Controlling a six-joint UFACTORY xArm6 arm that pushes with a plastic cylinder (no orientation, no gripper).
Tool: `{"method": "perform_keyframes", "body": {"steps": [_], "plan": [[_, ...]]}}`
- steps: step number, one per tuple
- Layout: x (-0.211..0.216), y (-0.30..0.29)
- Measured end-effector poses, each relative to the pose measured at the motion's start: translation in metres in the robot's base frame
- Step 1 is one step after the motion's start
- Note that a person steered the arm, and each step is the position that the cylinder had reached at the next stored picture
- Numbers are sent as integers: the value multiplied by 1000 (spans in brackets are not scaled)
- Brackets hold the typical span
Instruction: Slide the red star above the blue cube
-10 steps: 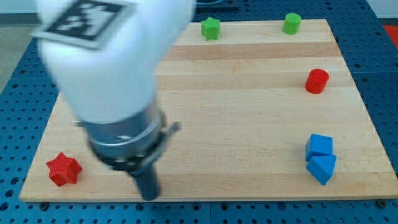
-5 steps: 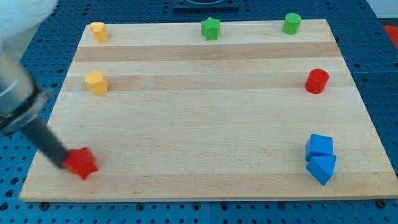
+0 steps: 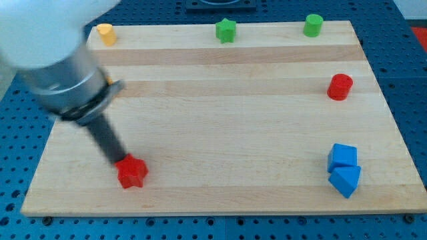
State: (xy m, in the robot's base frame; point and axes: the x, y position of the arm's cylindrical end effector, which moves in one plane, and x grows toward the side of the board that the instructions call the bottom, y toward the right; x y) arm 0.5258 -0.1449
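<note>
The red star (image 3: 132, 172) lies on the wooden board (image 3: 227, 120) near the view's bottom left. My tip (image 3: 118, 162) touches the star's upper left side, with the rod slanting up to the left. The blue cube (image 3: 343, 156) sits far off at the view's right, near the bottom, with a blue triangular block (image 3: 345, 180) touching it just below.
A red cylinder (image 3: 339, 87) stands at the right, above the blue cube. A green star (image 3: 226, 30) and a green cylinder (image 3: 313, 25) sit along the top edge. A yellow block (image 3: 105, 33) is at the top left. The arm's body hides the board's upper left.
My tip went round to the star's left and pushed it rightward from the bottom-left corner. The arm now covers the second yellow block.
</note>
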Motion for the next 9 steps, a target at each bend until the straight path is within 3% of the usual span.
{"method": "perform_keyframes", "body": {"steps": [1, 3, 4, 5, 7, 8, 9], "plan": [[-25, 47], [-10, -73], [36, -101], [65, -73], [18, 112], [-1, 165], [15, 146]]}}
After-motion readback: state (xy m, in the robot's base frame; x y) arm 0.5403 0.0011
